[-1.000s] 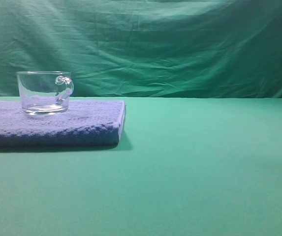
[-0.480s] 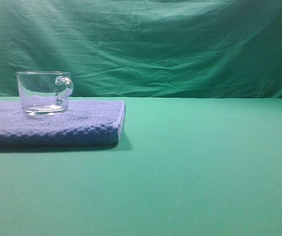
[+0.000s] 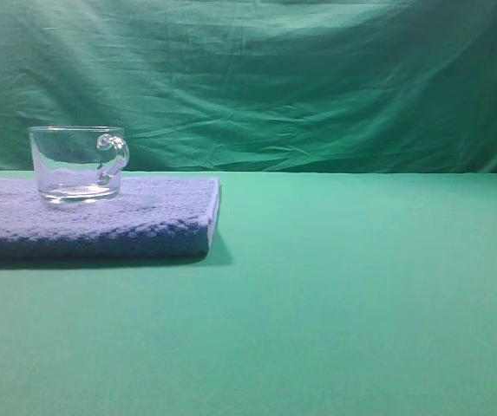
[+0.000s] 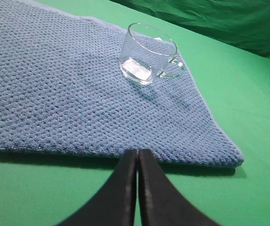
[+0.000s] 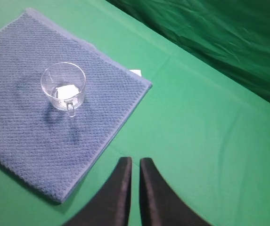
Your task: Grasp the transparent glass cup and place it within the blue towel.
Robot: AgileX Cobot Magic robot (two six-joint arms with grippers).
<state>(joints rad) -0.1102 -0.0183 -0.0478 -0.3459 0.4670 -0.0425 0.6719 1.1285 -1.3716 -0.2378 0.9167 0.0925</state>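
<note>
The transparent glass cup [image 3: 78,164] stands upright on the blue towel [image 3: 144,221] at the left of the exterior view, handle to the right. Neither arm shows there. In the left wrist view the cup [image 4: 147,53] sits near the towel's [image 4: 54,94] far corner, and my left gripper [image 4: 137,153] is shut and empty just short of the towel's near edge. The right wrist view looks down on the cup [image 5: 63,87] resting on the towel [image 5: 21,122]. My right gripper [image 5: 135,161] is shut with nothing in it, over green cloth to the right of the towel.
Green cloth [image 3: 361,286] covers the table, and a wrinkled green backdrop [image 3: 300,78] hangs behind it. A small white tag [image 5: 135,72] pokes out at the towel's far corner.
</note>
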